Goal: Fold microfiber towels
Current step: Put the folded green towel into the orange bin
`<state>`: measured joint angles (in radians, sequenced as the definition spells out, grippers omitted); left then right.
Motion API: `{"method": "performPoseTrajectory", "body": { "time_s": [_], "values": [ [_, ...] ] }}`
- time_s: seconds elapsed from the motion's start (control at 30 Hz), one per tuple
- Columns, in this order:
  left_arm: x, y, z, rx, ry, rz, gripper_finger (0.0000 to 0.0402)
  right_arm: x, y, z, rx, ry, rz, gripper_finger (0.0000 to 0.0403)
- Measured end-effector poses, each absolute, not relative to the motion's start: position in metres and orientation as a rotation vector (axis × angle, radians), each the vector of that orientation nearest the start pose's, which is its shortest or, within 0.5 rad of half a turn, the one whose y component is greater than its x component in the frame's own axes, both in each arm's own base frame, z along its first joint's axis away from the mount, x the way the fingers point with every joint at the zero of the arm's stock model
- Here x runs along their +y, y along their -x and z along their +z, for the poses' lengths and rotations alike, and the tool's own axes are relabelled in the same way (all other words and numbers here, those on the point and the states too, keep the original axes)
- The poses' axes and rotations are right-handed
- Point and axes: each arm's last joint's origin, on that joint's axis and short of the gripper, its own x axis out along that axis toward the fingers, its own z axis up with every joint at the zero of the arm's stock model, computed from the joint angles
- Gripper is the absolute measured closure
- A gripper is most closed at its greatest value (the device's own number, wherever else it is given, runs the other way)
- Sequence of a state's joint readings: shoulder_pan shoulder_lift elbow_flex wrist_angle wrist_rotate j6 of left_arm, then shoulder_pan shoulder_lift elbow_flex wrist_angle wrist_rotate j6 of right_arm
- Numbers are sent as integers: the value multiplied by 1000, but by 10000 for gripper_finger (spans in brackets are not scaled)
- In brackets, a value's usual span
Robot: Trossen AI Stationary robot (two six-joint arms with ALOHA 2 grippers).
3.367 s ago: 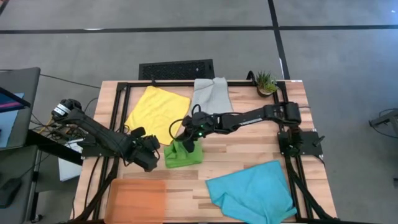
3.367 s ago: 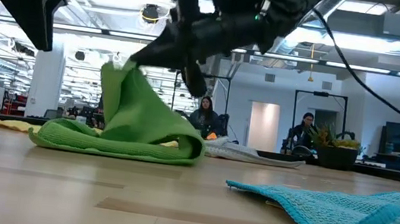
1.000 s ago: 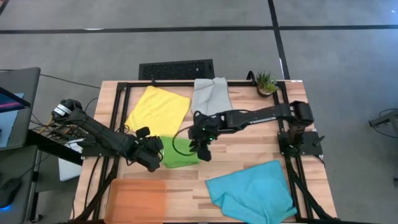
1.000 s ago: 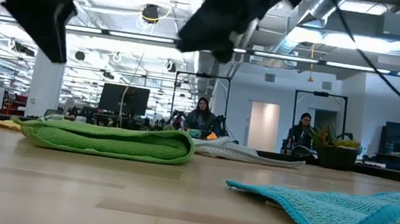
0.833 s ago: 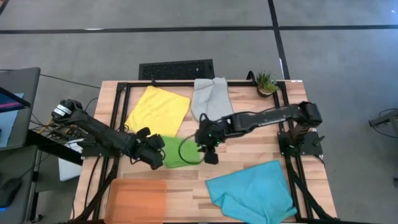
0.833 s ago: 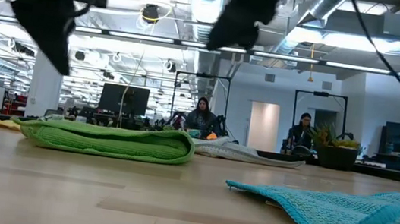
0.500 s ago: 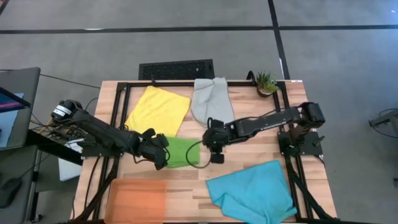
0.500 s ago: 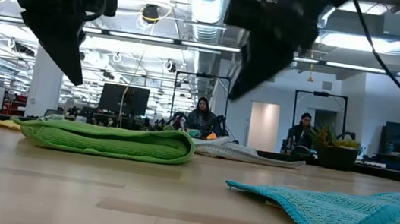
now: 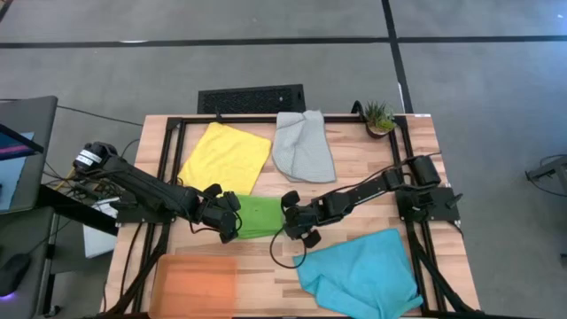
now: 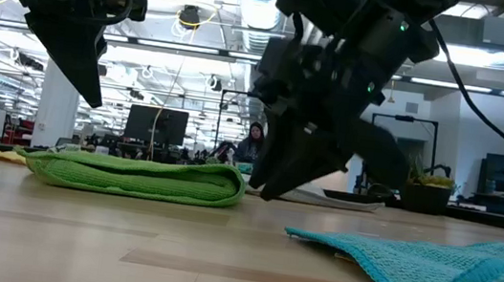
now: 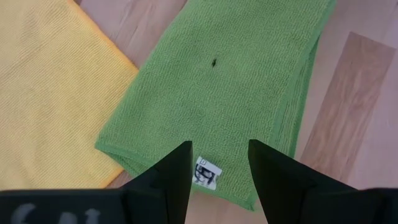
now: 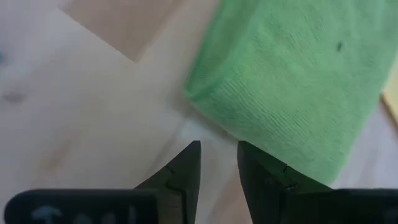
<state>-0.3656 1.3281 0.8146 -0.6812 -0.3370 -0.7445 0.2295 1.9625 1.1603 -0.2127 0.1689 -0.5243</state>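
The green towel (image 9: 259,215) lies folded flat on the table's middle, also seen low as a thick pad (image 10: 132,176). My left gripper (image 9: 228,221) hangs open above the towel's left end, its fingers (image 11: 179,163) on either side of the white label (image 11: 206,172) and clear of the cloth. My right gripper (image 9: 298,230) stands open and low by the towel's right end, its fingertips (image 12: 189,158) over bare wood just short of the towel's corner (image 12: 199,93). Yellow towel (image 9: 224,158), grey towel (image 9: 304,146) and turquoise towel (image 9: 359,275) lie flat.
An orange tray (image 9: 195,283) lies at the near left corner. A small potted plant (image 9: 379,117) stands at the far right. A black frame (image 9: 168,177) runs along the table's sides. Bare wood shows between the green and turquoise towels.
My right gripper has come down from well above the green towel, rolling as it went, and now stands low beside the towel's right end. My left gripper has shifted a little toward the towel's left end and sunk slightly. The green towel was partly lifted and now lies flat.
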Motion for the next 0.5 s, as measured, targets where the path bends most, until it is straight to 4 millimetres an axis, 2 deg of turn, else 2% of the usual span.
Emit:
{"method": "performPoseTrajectory", "body": {
  "time_s": [0.2,0.5],
  "values": [
    [-75,-222,203,1056,261,374,252,88,-375,138,961,642,189,279],
    [-75,-222,203,1058,262,372,252,98,-375,142,950,676,187,274]
  ]
}}
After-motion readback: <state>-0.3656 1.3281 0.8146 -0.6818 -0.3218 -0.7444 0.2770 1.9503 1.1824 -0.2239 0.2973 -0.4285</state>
